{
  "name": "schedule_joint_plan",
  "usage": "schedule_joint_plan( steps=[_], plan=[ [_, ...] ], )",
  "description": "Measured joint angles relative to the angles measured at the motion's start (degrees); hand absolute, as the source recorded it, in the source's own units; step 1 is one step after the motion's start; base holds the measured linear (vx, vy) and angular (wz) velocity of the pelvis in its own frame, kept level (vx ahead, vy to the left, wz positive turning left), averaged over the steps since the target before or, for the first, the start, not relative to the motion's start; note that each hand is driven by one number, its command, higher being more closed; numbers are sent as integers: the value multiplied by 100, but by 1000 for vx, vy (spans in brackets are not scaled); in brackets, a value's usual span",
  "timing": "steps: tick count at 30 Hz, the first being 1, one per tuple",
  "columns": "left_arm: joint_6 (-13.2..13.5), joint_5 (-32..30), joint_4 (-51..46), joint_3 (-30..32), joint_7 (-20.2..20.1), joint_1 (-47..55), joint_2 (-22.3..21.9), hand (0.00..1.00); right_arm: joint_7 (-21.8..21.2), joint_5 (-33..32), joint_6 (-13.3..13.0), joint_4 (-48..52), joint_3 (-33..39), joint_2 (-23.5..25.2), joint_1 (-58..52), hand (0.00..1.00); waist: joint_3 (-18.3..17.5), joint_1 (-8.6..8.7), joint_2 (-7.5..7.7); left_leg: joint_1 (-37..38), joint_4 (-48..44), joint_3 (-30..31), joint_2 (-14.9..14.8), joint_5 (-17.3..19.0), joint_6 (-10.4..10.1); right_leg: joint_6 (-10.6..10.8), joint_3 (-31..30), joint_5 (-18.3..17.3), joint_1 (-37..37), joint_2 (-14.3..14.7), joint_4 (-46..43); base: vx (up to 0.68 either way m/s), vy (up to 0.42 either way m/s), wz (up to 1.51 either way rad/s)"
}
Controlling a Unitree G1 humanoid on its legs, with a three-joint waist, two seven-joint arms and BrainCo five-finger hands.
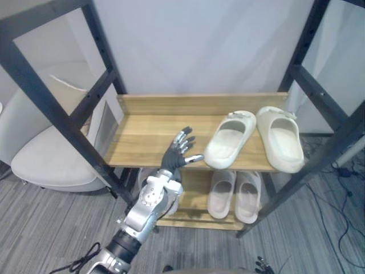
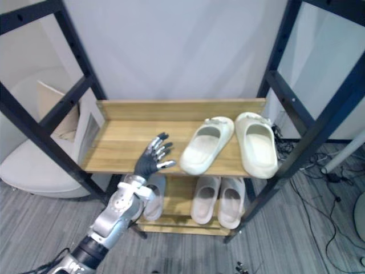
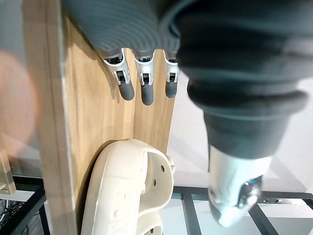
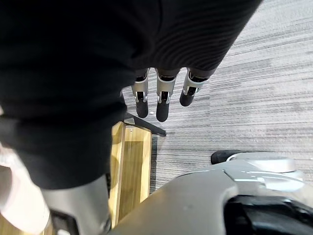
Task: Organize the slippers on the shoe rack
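White armchair (image 1: pixel 50 158), grey carpet (image 1: pixel 34 228)

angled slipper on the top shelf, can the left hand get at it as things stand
Probably yes: the left hand is open over the shelf, just beside the angled slipper, with nothing between them.

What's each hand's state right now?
Left hand: open, holding nothing, over the upper shelf beside a cream slipper.
Right hand: open, holding nothing, above the floor.
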State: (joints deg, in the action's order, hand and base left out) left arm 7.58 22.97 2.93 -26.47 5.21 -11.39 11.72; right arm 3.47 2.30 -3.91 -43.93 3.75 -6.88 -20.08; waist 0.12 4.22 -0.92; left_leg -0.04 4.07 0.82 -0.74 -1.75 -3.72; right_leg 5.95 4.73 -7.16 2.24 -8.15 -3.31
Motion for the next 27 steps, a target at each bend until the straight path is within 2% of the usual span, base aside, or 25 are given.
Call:
schedule_joint_plan(
  steps=[10,16,27],
  plan=[
    [14,-46,525,-487,-48,-606,-122,0,5,-3,1,-214,0,2,147,0,33,79,100,105,110,43,-3,-19,-4,-31,77,61,178,15,208,2,-4,2],
    [53,-89,828,-683,-41,-941,-185,0,4,-6,1,-214,-1,9,196,0,42,197,112,118,156,-2,-7,-18,-5,-32,39,76,173,18,265,3,-5,-3],
    [82,-164,1274,-1063,0,-1484,-453,0,3,-6,1,-213,-6,26,327,0,137,258,142,147,172,-122,-18,-6,-11,-25,-75,88,147,21,284,-8,-4,-4]
  ],
)
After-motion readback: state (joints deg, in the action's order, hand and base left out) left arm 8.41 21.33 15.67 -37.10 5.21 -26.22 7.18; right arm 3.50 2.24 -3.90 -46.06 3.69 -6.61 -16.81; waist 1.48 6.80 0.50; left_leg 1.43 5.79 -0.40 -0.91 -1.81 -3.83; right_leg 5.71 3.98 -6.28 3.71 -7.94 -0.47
